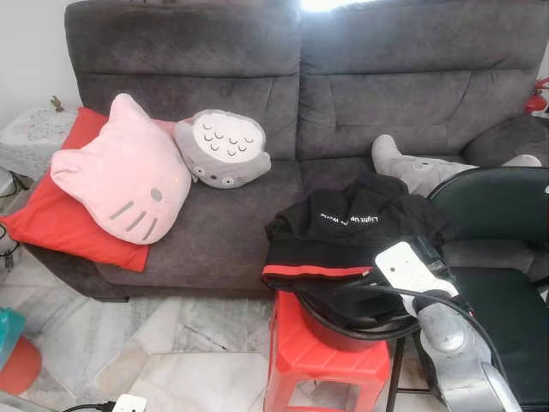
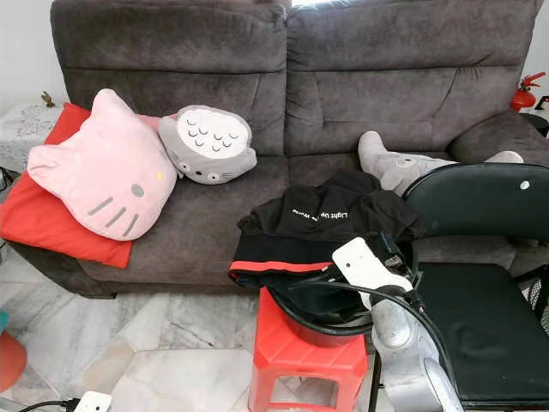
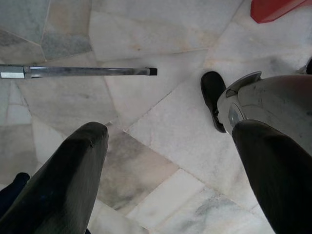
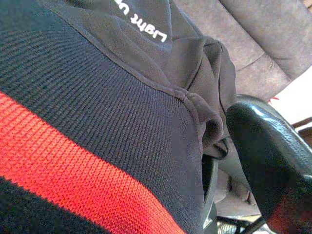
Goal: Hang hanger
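Right end effector [image 2: 339,279] presses into the black knit garment with a red stripe [image 2: 296,232] heaped in the black basin on the red plastic stool [image 2: 300,352], likely seeking the hanger, hidden; finger spread unclear.

Left end effector [image 3: 165,161] hangs idle, fingers wide.

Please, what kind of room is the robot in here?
Most likely a home living room: a grey sofa holds a pink cat cushion and a grey plush toy, and the floor is marble tile.
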Motion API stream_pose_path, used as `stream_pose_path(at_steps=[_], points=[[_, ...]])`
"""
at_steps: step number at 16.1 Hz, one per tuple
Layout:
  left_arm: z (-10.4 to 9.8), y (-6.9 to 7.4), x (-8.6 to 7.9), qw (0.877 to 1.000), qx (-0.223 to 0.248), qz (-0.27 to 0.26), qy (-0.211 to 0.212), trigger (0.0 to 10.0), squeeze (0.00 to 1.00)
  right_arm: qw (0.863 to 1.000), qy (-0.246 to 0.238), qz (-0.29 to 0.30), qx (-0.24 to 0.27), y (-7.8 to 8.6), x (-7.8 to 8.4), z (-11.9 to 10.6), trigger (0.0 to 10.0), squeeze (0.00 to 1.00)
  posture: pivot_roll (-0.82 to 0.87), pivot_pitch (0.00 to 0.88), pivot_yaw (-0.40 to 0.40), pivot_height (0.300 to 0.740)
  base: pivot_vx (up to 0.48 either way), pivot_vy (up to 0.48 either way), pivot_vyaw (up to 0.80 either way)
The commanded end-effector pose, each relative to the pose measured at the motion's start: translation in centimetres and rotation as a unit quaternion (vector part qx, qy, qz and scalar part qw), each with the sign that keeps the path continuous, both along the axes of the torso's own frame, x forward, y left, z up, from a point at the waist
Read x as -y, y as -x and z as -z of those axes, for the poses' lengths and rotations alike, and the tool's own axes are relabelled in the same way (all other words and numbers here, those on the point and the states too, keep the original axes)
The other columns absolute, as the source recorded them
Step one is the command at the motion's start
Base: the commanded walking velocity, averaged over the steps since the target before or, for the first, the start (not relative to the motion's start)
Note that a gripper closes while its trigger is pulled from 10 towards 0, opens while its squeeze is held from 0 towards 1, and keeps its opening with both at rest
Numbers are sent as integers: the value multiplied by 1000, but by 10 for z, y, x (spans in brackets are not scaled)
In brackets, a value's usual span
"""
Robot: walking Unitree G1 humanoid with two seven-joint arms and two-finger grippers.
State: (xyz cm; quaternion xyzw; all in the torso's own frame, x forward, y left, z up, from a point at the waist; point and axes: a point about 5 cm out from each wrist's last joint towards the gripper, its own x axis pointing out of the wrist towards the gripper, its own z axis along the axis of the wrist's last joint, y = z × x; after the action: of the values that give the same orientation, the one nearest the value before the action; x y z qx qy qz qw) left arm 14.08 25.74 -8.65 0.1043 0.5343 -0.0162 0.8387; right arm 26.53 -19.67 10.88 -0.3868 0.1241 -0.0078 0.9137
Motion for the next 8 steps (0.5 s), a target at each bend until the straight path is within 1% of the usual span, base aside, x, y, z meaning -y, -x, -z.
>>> stream_pose_path(at_steps=[1, 6, 7, 8], points=[[1, 2, 0, 1000, -5, -8, 0, 10000, 0, 1000, 2, -28, 7, -2, -8, -3, 10000, 0, -82, 0, 13, 740, 0, 0, 0], [1, 3, -1, 1000, -6, -7, 0, 10000, 0, 1000, 7, -26, 2, 0, -9, 1, 10000, 0, -83, 0, 17, 740, 0, 0, 0], [1, 3, -1, 1000, -6, -6, -1, 10000, 0, 1000, 6, -27, 2, 1, -9, 2, 0, 0, -82, 0, 20, 740, 0, 0, 0], [1, 3, -1, 1000, -6, -6, -1, 10000, 0, 1000, 6, -28, 2, 1, -9, 2, 0, 0, -80, 0, 19, 740, 0, 0, 0]])
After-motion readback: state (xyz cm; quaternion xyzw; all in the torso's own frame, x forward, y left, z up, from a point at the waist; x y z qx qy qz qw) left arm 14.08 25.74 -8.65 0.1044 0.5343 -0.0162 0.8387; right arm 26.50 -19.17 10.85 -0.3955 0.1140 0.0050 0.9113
